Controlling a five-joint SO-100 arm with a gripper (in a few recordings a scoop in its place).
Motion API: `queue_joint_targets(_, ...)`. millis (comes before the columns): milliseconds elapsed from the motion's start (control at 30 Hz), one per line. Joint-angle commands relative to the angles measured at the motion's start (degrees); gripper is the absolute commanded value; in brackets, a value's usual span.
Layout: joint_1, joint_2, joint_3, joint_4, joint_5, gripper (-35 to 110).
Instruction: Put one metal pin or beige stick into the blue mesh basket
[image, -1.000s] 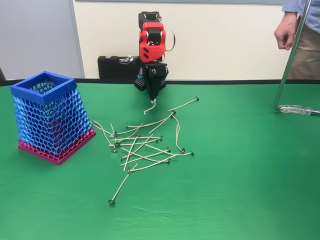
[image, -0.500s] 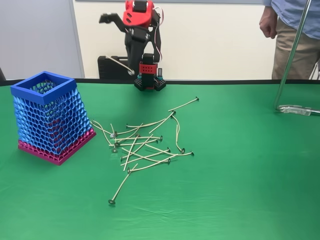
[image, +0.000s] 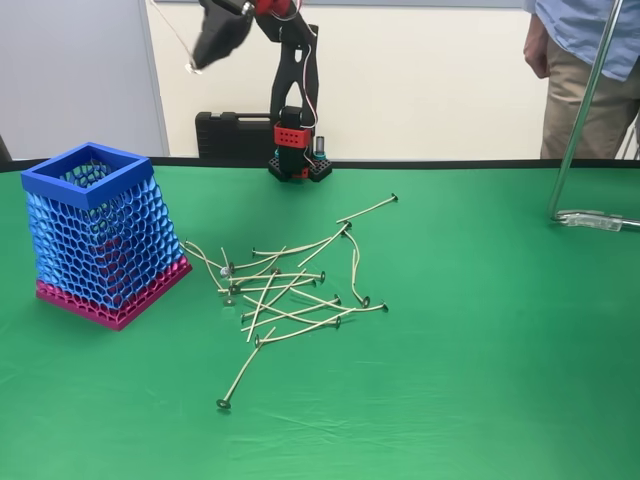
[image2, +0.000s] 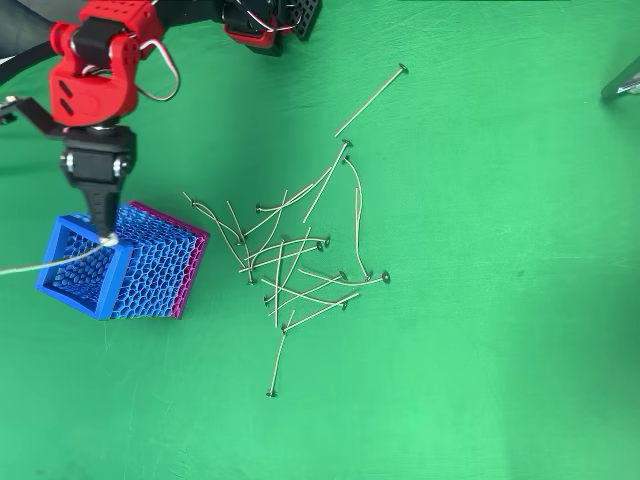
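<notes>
Gripper (image2: 103, 232) pinched on one thin beige pin (image2: 45, 266), raised high above the green table (image: 480, 380) in the fixed view and, seen from overhead, poised at the upper right rim of the blue mesh basket (image2: 75, 285), the pin trailing left across the basket's open top. Basket itself standing upright near the left side of the table in the fixed view (image: 95, 235), well below the gripper (image: 195, 62). Loose pile of pins (image2: 295, 265) spread on the cloth just right of the basket, apart from it.

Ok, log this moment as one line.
phase: carry | gripper: shut on pin, above blue mesh basket rim | pile: on table | release: pending
</notes>
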Motion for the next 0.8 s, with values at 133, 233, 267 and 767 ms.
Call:
queue_joint_targets(133,6.7,-7.7,-5.9,-4.1,-0.7,1)
queue_joint_targets(233,9.3,-11.9,-6.6,-6.0,-1.0,1)
queue_joint_targets(267,10.2,-13.0,-6.5,-6.7,-1.1,1)
queue_joint_targets(767,18.1,-24.7,-10.0,-14.5,-2.6,2)
